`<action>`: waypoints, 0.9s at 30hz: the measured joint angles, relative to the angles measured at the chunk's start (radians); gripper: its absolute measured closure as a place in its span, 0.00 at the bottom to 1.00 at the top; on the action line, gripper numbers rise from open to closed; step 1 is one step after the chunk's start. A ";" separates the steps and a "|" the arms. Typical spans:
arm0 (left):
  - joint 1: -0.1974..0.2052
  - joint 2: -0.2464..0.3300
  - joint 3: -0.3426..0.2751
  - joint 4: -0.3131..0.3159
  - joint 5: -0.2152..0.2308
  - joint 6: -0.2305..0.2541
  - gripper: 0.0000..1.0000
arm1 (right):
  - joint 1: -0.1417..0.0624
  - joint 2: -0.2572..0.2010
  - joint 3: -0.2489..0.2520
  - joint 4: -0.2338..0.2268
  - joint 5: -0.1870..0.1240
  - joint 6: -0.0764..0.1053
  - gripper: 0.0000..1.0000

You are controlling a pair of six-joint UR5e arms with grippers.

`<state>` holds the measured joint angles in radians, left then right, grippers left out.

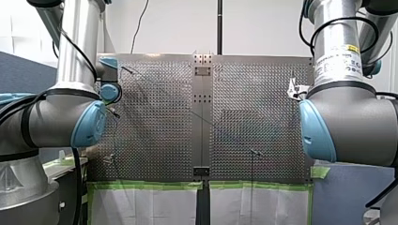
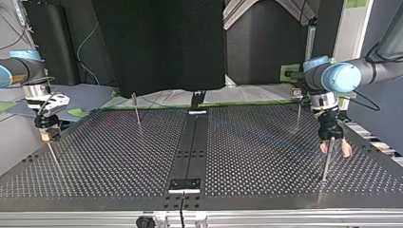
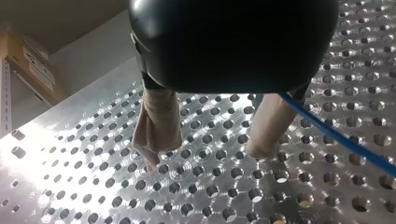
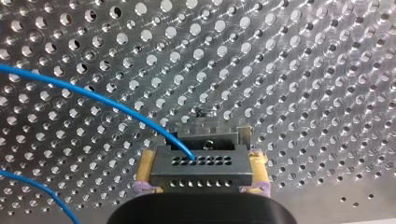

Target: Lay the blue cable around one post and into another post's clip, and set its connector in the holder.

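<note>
The robot's right gripper (image 4: 201, 162) is holding the connector (image 4: 201, 170) of the blue cable (image 4: 93, 95) low over the perforated worktop (image 4: 303, 70). Its jaws are clamping the block's two flat sides through tan pads (image 4: 145, 164). The cable is leaving the connector's face and curving away across the holes. In the top view it is showing as a faint blue line crossing the worktop toward the left gripper (image 2: 335, 149) at that view's right.

There the jaws are standing open and gripping nothing, with the beige fingers (image 3: 156, 123) spread just above the plate. The cable is running just beside one finger rather than between the two, as far as the wrist view shows. A thin post (image 2: 325, 164) is rising just beside that gripper.

The cable is looking thin, light and supple, with enough spring to hold a loose curve. It is likely to slip off a post unless it is kept gently taut. A light pinch between the soft pads, close to the post, should be letting it slide through without kinking. The connector is the one rigid part, small and light, and its flat sides are offering the sure hold. The holder is not showing clearly in any view.
</note>
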<state>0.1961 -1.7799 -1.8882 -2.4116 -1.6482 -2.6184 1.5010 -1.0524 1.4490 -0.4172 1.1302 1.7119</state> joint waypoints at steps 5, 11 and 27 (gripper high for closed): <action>0.001 0.000 0.000 0.000 -0.001 0.000 0.00 | 0.000 0.000 0.000 0.000 0.000 0.000 0.00; 0.001 0.000 0.000 0.000 -0.001 0.000 0.00 | 0.000 0.000 0.000 0.000 0.000 0.000 0.00; -0.002 0.000 0.000 -0.043 -0.032 0.031 0.00 | 0.000 0.000 0.000 0.000 0.000 0.000 0.00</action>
<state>0.1944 -1.7798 -1.8880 -2.4543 -1.6799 -2.5877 1.5010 -1.0523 1.4490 -0.4172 1.1302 1.7120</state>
